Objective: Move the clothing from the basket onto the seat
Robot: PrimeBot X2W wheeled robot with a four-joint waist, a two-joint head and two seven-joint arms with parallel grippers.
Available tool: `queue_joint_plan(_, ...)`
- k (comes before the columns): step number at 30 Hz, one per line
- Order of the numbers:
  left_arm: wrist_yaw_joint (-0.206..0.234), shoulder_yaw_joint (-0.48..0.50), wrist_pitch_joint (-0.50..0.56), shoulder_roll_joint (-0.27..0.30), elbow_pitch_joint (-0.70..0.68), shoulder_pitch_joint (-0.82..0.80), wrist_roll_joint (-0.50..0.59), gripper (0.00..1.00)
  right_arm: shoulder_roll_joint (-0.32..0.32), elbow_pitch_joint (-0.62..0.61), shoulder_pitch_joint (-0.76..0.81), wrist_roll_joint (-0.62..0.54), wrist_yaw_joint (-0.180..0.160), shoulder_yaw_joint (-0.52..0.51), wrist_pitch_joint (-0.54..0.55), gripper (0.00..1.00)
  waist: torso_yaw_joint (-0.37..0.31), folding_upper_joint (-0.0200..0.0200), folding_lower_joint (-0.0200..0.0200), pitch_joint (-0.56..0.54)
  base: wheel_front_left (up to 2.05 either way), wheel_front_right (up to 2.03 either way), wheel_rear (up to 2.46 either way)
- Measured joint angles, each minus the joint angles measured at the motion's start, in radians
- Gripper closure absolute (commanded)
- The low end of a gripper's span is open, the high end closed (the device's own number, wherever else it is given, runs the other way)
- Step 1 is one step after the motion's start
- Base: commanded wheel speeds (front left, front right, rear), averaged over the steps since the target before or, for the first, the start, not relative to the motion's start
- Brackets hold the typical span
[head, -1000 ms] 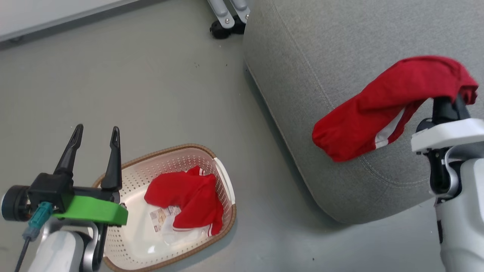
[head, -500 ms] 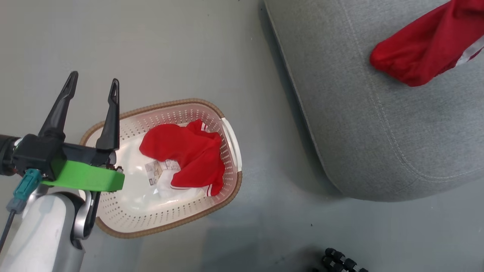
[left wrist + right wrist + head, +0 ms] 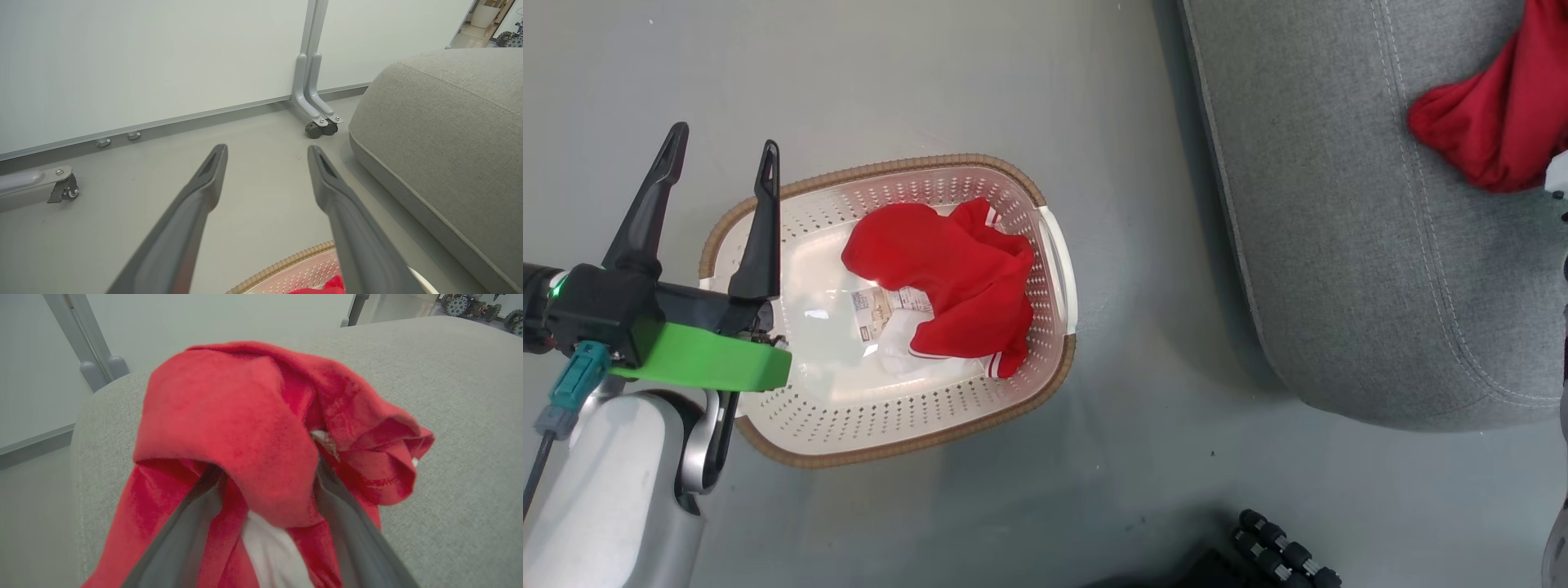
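— Where's the left arm?
— Its pale forearm (image 3: pixel 613 498) comes up from 7 o'clock in the head view. The left pincer (image 3: pixel 721 145) points toward 12, released and empty, its fingers spread over the 9 o'clock rim of the basket (image 3: pixel 890 445).
— And the clothing?
— One red garment (image 3: pixel 947 286) lies crumpled inside the basket, toward its 3 o'clock side. The second garment (image 3: pixel 229 416) is draped over the right pincer (image 3: pixel 265 473), above the grey seat (image 3: pixel 1339 245) at 2 o'clock.
— Clenched on it?
— No. Its fingers (image 3: pixel 184 535) stand apart under the cloth, tips hidden.
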Motion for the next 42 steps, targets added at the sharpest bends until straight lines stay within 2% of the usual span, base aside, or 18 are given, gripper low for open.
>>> queue_joint_plan(4,0.003,-0.002,-0.008,-0.005,0.018,0.001,-0.002,0.00,0.016,0.009,0.049,0.011,0.000,0.006,-0.018,0.00,0.000,0.0000,0.0000,-0.018,0.00,0.00,0.00)
queue_joint_plan(7,0.007,-0.005,-0.017,-0.019,0.040,0.005,-0.007,0.00,0.029,-0.030,0.109,0.026,0.000,0.011,-0.020,0.00,0.000,0.0000,-0.0001,-0.043,0.00,0.00,0.00)
queue_joint_plan(11,0.008,-0.009,-0.029,-0.037,0.073,0.016,-0.016,0.00,0.068,-0.182,0.218,0.027,0.000,0.004,-0.024,0.00,0.004,0.0000,-0.0001,-0.085,0.00,0.00,0.00)
queue_joint_plan(14,0.013,-0.008,-0.035,-0.052,0.103,0.035,-0.021,0.00,0.125,-0.310,0.310,0.013,0.000,0.019,-0.024,0.00,0.009,0.0000,-0.0001,-0.124,0.00,0.00,0.00)
queue_joint_plan(21,0.017,0.002,-0.044,-0.077,0.145,0.082,-0.026,0.00,0.200,-0.541,0.488,-0.027,0.000,0.148,-0.024,0.00,0.032,0.0000,-0.0002,-0.222,0.00,0.00,0.00)
queue_joint_plan(31,0.026,0.085,-0.048,-0.112,0.164,0.157,-0.028,0.00,0.225,-0.710,0.634,-0.037,0.000,0.317,-0.007,0.00,0.118,-0.0001,-0.0002,-0.332,0.00,0.00,0.00)
queue_joint_plan(42,0.016,0.157,-0.049,-0.156,0.176,0.245,0.005,0.00,0.227,-0.795,0.724,-0.052,0.000,0.383,0.079,0.00,0.217,0.0000,-0.0002,-0.442,0.00,0.00,0.00)
